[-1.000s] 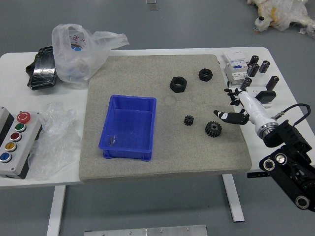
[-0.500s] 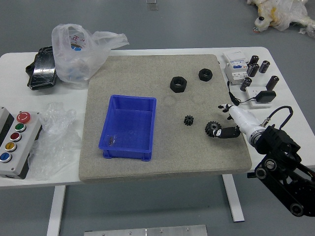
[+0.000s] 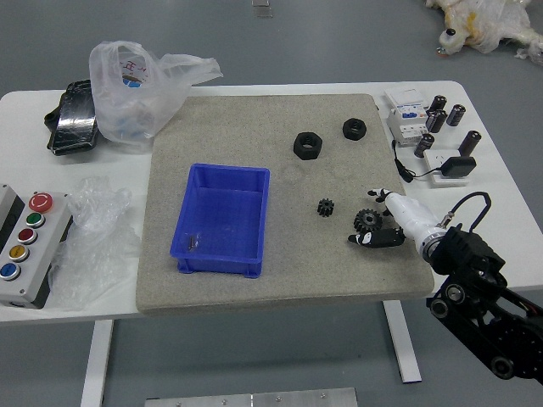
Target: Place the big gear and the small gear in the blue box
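Over the right part of the grey mat (image 3: 288, 271) on the white table (image 3: 501, 220), the white-and-black right robot hand (image 3: 413, 217) has shifted leftward, so its spread fingers now lie on either side of the big black toothed gear (image 3: 368, 220). One black digit lies along the gear's near side, another reaches past its far side; whether either touches is hard to tell. The robot seems to be lining up its first grasp — closing those digits would be the natural next move, though a squeeze off-centre could push the gear sideways.

Compared with the earlier frame, the near digit has gone from the gear's right edge to below it, and the forearm has followed inward. Farther left, the small black toothed gear (image 3: 325, 208) has not moved, nor has the open blue plastic box (image 3: 222, 220) beyond it — neither gear is inside, so both placements remain to be done.
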{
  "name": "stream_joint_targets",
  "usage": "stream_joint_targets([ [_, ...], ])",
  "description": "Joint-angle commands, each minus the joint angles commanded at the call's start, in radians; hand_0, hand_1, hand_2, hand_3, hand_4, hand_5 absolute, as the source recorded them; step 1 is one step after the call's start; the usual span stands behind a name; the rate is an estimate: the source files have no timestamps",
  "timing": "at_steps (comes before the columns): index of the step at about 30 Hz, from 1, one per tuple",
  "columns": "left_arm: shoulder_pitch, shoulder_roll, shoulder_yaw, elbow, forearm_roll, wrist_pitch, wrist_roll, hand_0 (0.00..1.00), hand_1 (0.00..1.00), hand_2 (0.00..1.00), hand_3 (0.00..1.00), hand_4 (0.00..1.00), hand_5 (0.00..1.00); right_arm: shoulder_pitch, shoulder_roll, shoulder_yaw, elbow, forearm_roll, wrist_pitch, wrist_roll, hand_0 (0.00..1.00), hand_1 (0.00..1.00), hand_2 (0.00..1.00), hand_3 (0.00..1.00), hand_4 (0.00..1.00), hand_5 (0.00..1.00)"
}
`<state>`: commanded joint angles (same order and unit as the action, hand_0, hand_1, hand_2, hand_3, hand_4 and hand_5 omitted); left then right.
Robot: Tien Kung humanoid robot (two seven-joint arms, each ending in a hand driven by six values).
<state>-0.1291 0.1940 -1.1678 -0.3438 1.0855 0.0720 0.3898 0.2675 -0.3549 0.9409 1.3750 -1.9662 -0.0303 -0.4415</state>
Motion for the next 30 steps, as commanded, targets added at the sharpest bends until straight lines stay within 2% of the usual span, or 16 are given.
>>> stream_joint_targets([
  [1, 0.001, 0.000, -0.001, 0.000, 0.001, 0.000, 0.000, 0.696, 0.624, 0.584, 0.668, 0.636, 0.376, -0.002, -0.001, -0.001, -0.002, -0.005, -0.002, 0.000, 0.295, 0.612, 0.604, 0.773, 0.405, 0.033],
  [2, 0.002, -0.001, -0.002, 0.000, 0.002, -0.001, 0.001, 0.696, 0.624, 0.584, 0.668, 0.636, 0.376, -0.003, -0.002, -0.001, -0.004, -0.010, -0.005, -0.001, 0.253, 0.520, 0.434, 0.572, 0.184, 0.002],
  [7, 0.004, -0.003, -0.001, 0.000, 0.000, 0.001, -0.001, 0.696, 0.624, 0.584, 0.668, 0.636, 0.376, -0.001, -0.004, -0.011, -0.005, -0.021, -0.044, 0.019, 0.253, 0.520, 0.434, 0.572, 0.184, 0.002],
  [8, 0.004, -0.003, 0.000, 0.000, -0.001, 0.001, -0.002, 0.696, 0.624, 0.584, 0.668, 0.636, 0.376, 0.003, -0.005, -0.014, -0.004, -0.021, -0.052, 0.024, 0.235, 0.478, 0.359, 0.374, 0.157, 0.002],
  [18, 0.003, -0.006, 0.012, 0.001, -0.012, 0.001, -0.010, 0.696, 0.624, 0.583, 0.667, 0.636, 0.376, 0.080, 0.007, -0.089, -0.044, -0.004, -0.100, 0.061, 0.234, 0.475, 0.349, 0.349, 0.149, 0.002],
  [24, 0.006, -0.006, 0.004, 0.000, 0.000, -0.001, -0.004, 0.696, 0.624, 0.583, 0.667, 0.636, 0.376, 0.180, 0.029, -0.178, -0.050, 0.024, -0.131, 0.088, 0.224, 0.470, 0.347, 0.338, 0.141, 0.002],
  [30, 0.001, -0.001, -0.003, -0.001, 0.017, -0.007, 0.001, 0.696, 0.624, 0.583, 0.667, 0.636, 0.376, 0.309, 0.079, -0.293, -0.021, 0.038, -0.154, 0.124, 0.224, 0.472, 0.349, 0.343, 0.156, 0.002],
])
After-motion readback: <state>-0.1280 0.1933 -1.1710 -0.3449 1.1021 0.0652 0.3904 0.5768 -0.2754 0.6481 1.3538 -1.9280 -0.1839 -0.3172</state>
